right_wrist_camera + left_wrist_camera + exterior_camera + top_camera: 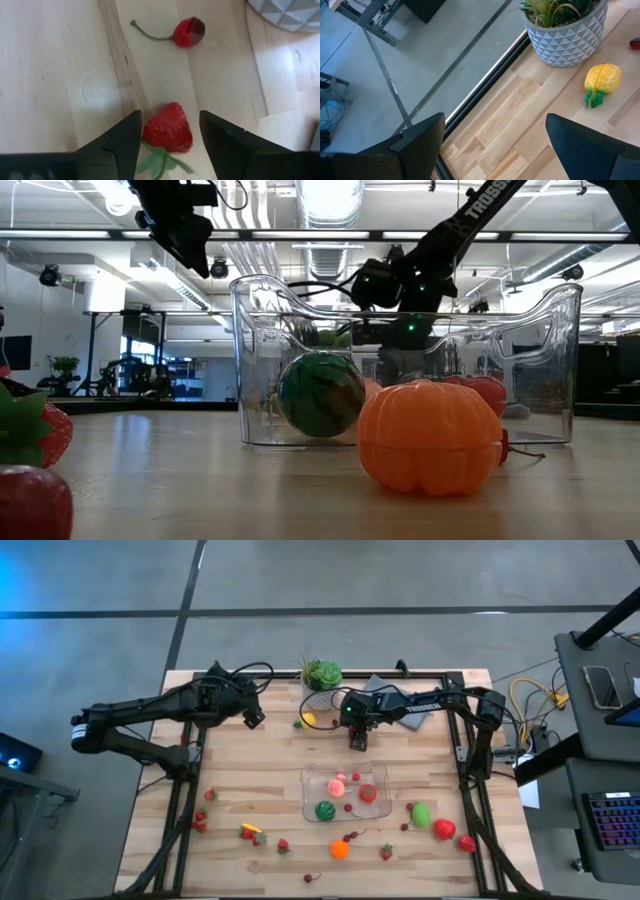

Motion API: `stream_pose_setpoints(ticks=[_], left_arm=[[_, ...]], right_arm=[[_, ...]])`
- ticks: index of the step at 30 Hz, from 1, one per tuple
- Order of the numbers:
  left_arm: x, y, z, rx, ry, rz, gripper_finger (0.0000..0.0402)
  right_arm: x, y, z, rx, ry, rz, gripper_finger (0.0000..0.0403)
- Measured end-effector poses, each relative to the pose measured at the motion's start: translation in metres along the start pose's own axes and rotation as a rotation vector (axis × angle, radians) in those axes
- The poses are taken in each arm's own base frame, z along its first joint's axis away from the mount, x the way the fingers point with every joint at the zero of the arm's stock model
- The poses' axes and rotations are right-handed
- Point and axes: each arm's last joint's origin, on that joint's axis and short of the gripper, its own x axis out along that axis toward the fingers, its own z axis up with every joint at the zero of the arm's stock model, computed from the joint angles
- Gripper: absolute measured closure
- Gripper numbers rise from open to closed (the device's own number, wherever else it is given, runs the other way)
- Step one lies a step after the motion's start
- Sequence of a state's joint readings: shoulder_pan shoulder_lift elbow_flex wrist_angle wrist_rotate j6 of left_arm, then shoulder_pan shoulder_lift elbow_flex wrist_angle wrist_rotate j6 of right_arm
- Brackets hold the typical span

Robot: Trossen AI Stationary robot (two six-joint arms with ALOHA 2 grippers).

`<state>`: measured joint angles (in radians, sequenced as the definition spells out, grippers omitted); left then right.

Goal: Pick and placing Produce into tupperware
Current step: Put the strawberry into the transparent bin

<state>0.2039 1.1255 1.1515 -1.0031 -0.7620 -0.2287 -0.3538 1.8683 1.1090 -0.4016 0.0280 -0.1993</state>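
The right end effector (167, 132) is straddling a small red toy strawberry (168, 127) lying on the light wooden bench (55, 75) at frame centre – fingers partly open and not visibly touching it, placed to pinch its sides. The left end effector (490, 145) is waiting wide open and empty at upper left.

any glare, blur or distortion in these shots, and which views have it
High view: blue light glare at its upper-left corner. Low view: ceiling lights blown out, the clear tupperware warps what sits behind it. Right wrist view: strawberry slightly soft between the right gripper fingers, cherry sharper.

A green spiky potted plant in a white pot patterned with grey triangles (321, 675) stands at the far edge of the pale wooden plank bench (240, 780). Just beside it lies a folded grey cloth (415, 712). Grey concrete floor (300, 575) surrounds the bench.
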Motion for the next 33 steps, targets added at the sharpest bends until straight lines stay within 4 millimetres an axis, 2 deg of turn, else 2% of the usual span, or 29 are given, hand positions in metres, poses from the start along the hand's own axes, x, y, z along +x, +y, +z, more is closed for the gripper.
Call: stream_pose_setpoints(ticks=[8, 18, 24, 29, 33], left_arm=[[0.0, 0.0, 0.0, 0.0, 0.0, 0.0, 0.007], [0.0, 0.0, 0.0, 0.001, 0.0, 0.0, 0.007], [0.0, 0.0, 0.0, 0.0, 0.0, 0.0, 0.007], [0.0, 0.0, 0.0, 0.001, 0.0, 0.001, 0.007], [0.0, 0.0, 0.0, 0.007, 0.0, -0.001, 0.007]], right_arm=[[0.003, 0.001, -0.006, 0.008, 0.021, 0.004, 0.0226], [0.002, 0.001, -0.004, 0.038, 0.016, 0.001, 0.0262], [-0.002, 0.001, -0.004, 0.141, 0.021, 0.002, 0.0254], [-0.027, -0.002, 0.005, 0.289, 0.012, 0.002, 0.0247], [-0.066, 0.001, 0.017, 0.351, -0.04, 0.007, 0.0254]])
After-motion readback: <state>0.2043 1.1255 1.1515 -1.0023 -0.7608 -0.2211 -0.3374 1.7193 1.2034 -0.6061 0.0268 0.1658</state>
